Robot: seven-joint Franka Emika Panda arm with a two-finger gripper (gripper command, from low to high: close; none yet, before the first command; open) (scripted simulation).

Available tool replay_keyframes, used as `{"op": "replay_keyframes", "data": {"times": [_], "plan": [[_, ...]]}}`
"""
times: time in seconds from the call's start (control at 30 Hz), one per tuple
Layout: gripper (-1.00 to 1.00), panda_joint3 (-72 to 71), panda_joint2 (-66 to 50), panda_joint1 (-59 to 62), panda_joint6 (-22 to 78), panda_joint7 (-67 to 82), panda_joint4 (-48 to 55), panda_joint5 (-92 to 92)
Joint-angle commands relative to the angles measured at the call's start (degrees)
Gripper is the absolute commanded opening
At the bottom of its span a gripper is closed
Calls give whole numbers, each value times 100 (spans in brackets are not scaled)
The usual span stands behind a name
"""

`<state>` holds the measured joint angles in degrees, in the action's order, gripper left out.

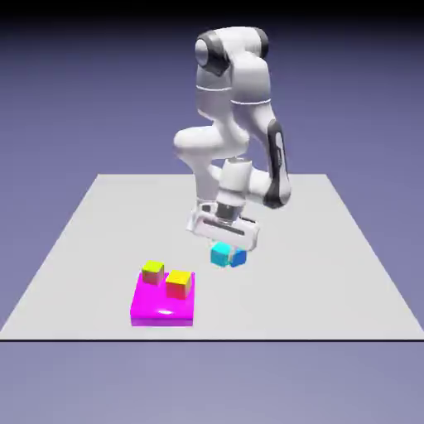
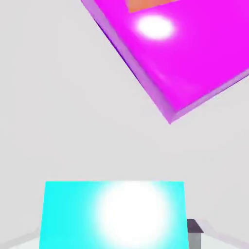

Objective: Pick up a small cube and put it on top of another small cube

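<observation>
The light cyan cube (image 1: 219, 255) sits directly under my gripper (image 1: 222, 247) near the table's middle. The darker blue cube (image 1: 239, 258) is right beside it, on the exterior view's right, touching or nearly so. In the hand view the cyan cube (image 2: 114, 216) fills the bottom, brightly lit on top, with my gripper (image 2: 121, 236) shut on it. One grey fingertip (image 2: 194, 227) shows pressed against its right side; the other is hidden by the cube. Whether the cube is off the table I cannot tell. The blue cube is out of the hand view.
A magenta block (image 1: 163, 308) lies toward the front left of the table, carrying a yellow-topped red cube and a yellow-green one. In the hand view the magenta block (image 2: 194, 58) fills the upper right.
</observation>
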<state>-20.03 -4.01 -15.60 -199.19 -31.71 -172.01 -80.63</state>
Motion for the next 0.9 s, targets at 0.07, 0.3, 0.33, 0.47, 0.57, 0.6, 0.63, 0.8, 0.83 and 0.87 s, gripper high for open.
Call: {"op": "replay_keyframes", "data": {"times": [0.07,0.3,0.33,0.47,0.57,0.6,0.63,0.8,0.83,0.87], "plan": [[-100,-338,163,204,-38,594,71,-754],[-100,-1128,544,681,-122,1964,237,-2498],[-100,-1241,599,750,-134,2160,261,-2748],[-100,-1692,816,1023,-183,2944,356,-3744],[-100,-2031,980,1227,-219,3531,427,-4492],[-100,-2144,1034,1295,-231,3727,451,-4741],[-100,-2257,1089,1364,-243,3923,474,-4990],[-100,-2821,1361,1705,-304,4902,593,-6236],[-100,-2934,1415,1773,-316,5098,617,-6485],[-100,-3047,1470,1841,-328,5293,640,-6734]]}}
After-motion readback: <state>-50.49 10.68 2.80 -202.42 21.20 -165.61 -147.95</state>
